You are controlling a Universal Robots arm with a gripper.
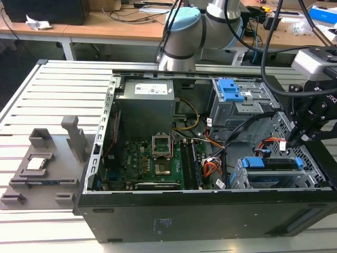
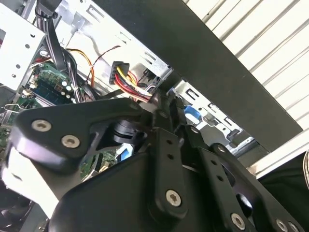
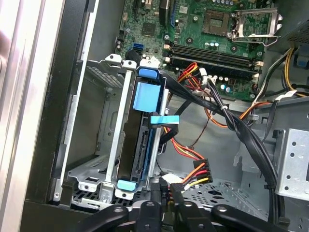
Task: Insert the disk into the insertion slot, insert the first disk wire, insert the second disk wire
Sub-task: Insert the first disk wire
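The disk (image 3: pixel 145 96), in its bright blue carrier, sits inside the insertion slot (image 3: pixel 87 166), the silver perforated cage at the case's lower corner. In the exterior view the disk (image 1: pixel 269 164) lies in that cage (image 1: pixel 237 180) at the right. My gripper (image 3: pixel 165 194) hovers just off the disk's connector end, shut on the pale plug of a red, yellow and black disk wire (image 3: pixel 170 181). The second wrist view shows the gripper (image 2: pixel 161 104) with those wires (image 2: pixel 133 84) running into its tips. A black cable with a blue plug (image 3: pixel 164 119) rests against the disk's edge. In the exterior view the gripper (image 1: pixel 299 139) hangs above the cage.
A taller grey cage with a blue latch plate (image 1: pixel 230 89) stands behind. The motherboard (image 1: pixel 158 161) lies in the middle and the power supply (image 1: pixel 145 103) behind it. Loose cable bundles (image 3: pixel 241 130) cross beside the cage. Grey fixtures (image 1: pixel 39 163) rest on the slatted table.
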